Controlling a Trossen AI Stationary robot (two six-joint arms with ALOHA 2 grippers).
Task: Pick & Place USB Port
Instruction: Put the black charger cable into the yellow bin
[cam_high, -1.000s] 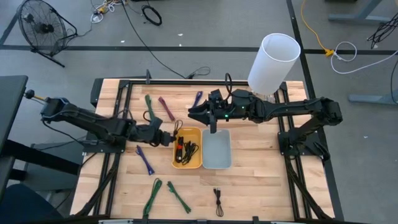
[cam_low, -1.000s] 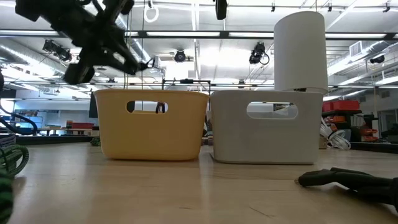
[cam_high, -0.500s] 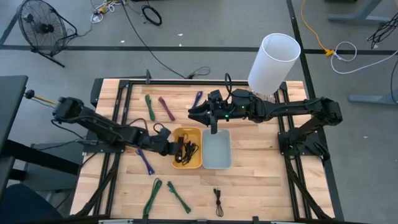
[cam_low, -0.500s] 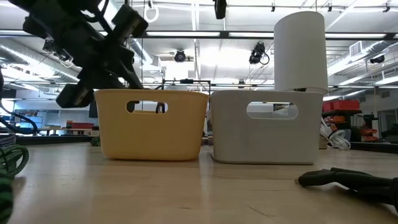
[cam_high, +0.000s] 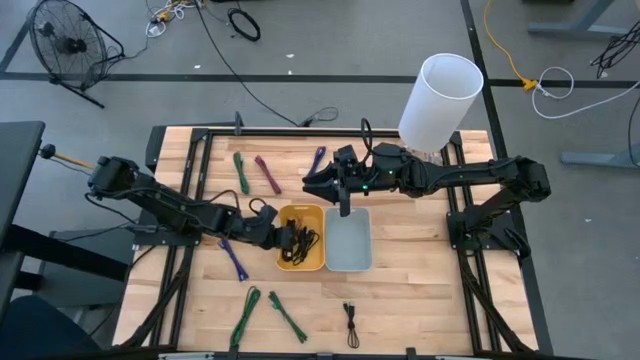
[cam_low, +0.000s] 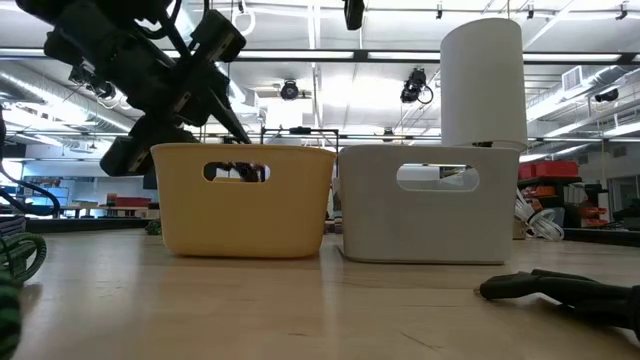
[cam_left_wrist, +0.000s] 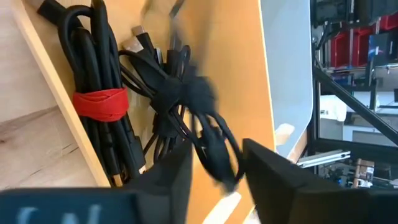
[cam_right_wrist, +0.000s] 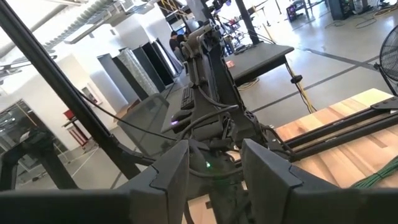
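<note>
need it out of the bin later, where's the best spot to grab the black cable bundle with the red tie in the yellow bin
Probably at the red tie, coming from straight above. The black cable bundle lies lengthwise along the wall of the yellow plastic bin, and the strands are cinched together at the tie, so fingers closing across it there should catch them all.

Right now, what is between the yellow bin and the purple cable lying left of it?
The left tool, open at the yellow bin's left rim, with its arm crossing over the purple cable; the high view shows it.
</note>
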